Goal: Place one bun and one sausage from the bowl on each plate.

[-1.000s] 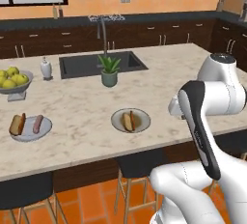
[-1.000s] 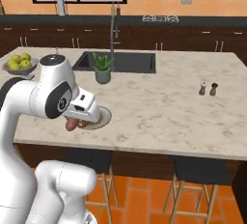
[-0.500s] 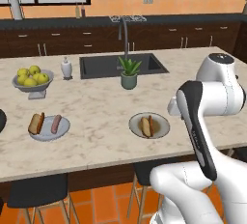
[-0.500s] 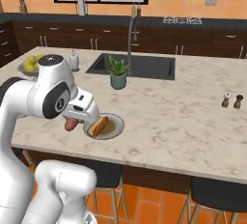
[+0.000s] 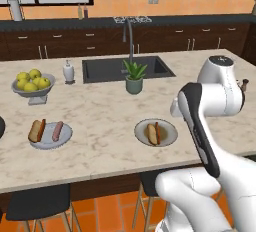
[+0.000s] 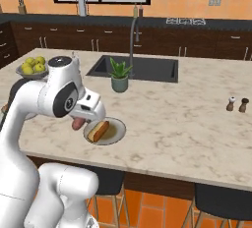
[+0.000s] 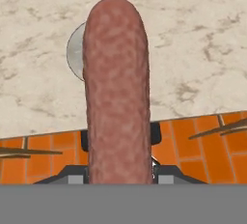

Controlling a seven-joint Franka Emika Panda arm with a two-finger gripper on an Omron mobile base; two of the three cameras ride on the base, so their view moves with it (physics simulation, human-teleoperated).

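Here the sausage (image 7: 115, 92) is clamped lengthwise in the gripper (image 6: 78, 122), partly closed around it, just beside the near plate (image 6: 116, 134) holding one bun (image 6: 100, 129). The far plate (image 5: 46, 142) carries a bun and a sausage on the counter (image 5: 100, 111).

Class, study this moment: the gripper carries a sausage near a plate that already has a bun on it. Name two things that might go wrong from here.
1. The sausage sticks far out of the gripper, held near one end; it might slip or swing.
2. The near plate is small and the bun fills its middle, so a released sausage may roll onto the counter.
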